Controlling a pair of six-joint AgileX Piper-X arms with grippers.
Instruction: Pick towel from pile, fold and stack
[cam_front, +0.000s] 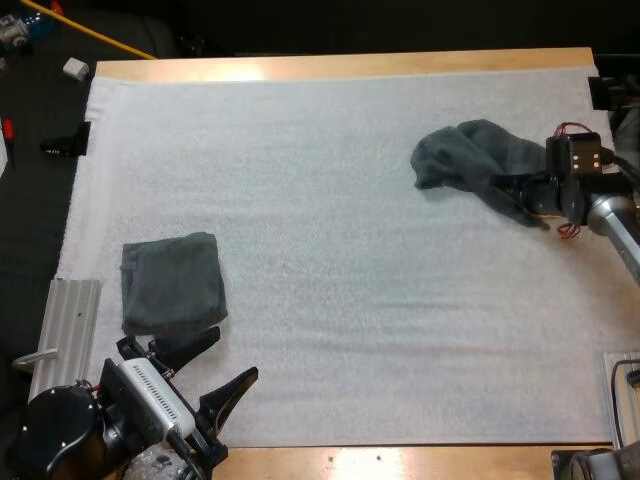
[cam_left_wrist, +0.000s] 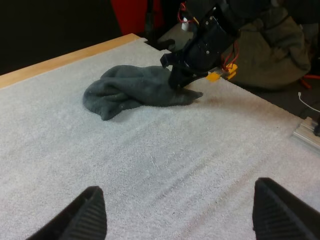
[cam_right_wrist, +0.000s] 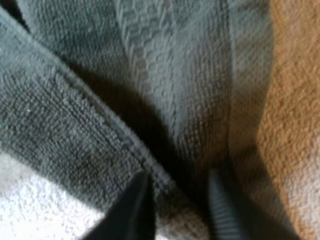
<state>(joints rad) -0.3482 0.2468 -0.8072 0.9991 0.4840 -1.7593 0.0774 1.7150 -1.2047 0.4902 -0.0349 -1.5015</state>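
Note:
A crumpled dark grey-green towel (cam_front: 465, 155) lies at the right of the white mat (cam_front: 330, 250). My right gripper (cam_front: 515, 195) is at its near right edge, and in the right wrist view its two black fingertips (cam_right_wrist: 140, 205) pinch a ridge of the towel (cam_right_wrist: 150, 75) between them. A folded towel (cam_front: 172, 282) lies flat at the mat's left. My left gripper (cam_front: 232, 355) hovers open just in front of the folded towel. From the left wrist view its fingers (cam_left_wrist: 85, 215) stand wide apart over bare mat, facing the crumpled towel (cam_left_wrist: 130, 90) and the right gripper (cam_left_wrist: 182, 82).
A ribbed metal rail (cam_front: 65, 330) lies off the mat's left edge, and another metal piece (cam_front: 620, 390) sits at the near right. The wooden table edge (cam_front: 340, 65) runs along the far side. A dark bundle of fabric (cam_left_wrist: 280, 50) sits beyond the table.

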